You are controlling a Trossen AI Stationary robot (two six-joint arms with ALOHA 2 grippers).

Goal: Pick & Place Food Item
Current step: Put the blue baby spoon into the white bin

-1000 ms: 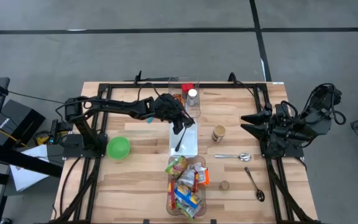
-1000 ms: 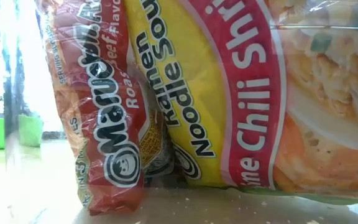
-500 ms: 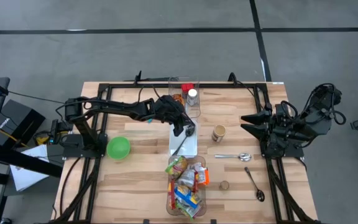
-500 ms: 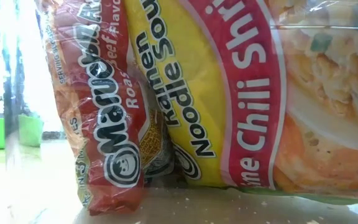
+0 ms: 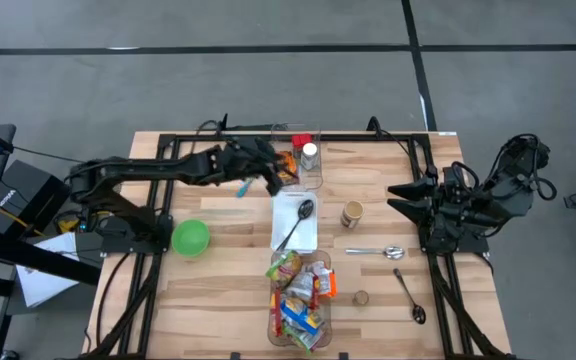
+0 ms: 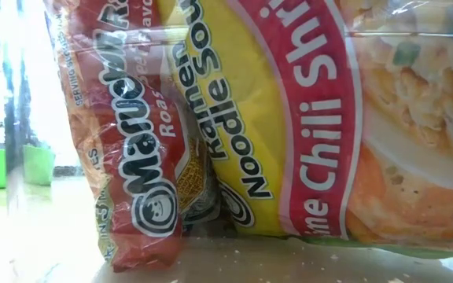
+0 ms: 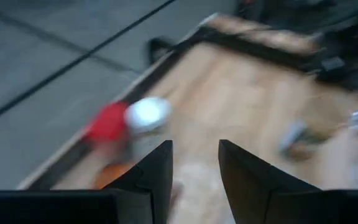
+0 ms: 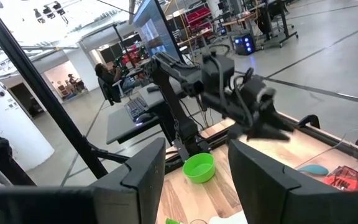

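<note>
The left tool (image 5: 268,172) hovers empty, fingers parted, beside the jars (image 5: 306,152); a spoon (image 5: 297,223) lies on the white tray (image 5: 311,240).

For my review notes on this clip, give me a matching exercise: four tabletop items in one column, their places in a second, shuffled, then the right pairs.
Items:
1. black spoon
2. green bowl
3. silver spoon
4. ramen packets

Places:
A. bare wood, near the right arm's base
B. in the clear bin at the near edge
C. on the white tray at table centre
D. beside the left arm's base

Pairs: 1-C, 2-D, 3-A, 4-B
</note>
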